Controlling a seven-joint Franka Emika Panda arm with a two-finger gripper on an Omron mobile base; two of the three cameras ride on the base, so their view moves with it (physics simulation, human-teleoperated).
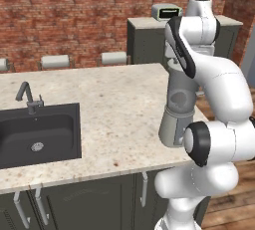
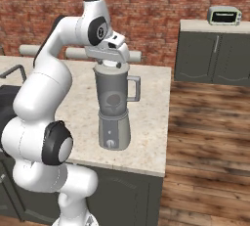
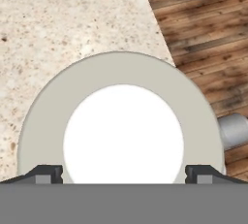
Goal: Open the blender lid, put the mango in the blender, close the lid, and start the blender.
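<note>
1. Left base view: the white arm rises from the lower right, bends at a dark elbow joint and folds back over the blender [image 1: 178, 109], which stands on the speckled stone counter [image 1: 114, 119] near its right edge. The arm's forearm hides the top of the jar, so the claw cannot be made out from this side. A dark sink [image 1: 37, 134] with a faucet [image 1: 27, 97] sits at the left of the counter, well apart from the blender. A toaster oven [image 1: 167, 11] rests on a far cabinet by the brick wall.

2. Right base view: the arm climbs from the lower left, arches up and turns its wrist downward, so the gripper [image 2: 111, 63] points straight down onto the top of the blender [image 2: 114, 107]. The blender lid [image 2: 110, 66] shows just below the hand. The jar's handle faces right, and a dim roundish shape shows inside the smoky jar; I cannot tell what it is.

3. Hand view: the camera looks straight down on the blender lid [image 3: 43, 116], a light-grey ring around a white centre cap. The two dark fingertips [image 3: 46, 173] stand spread wide, one at each side of the white cap. Whether they touch it cannot be told.
</note>
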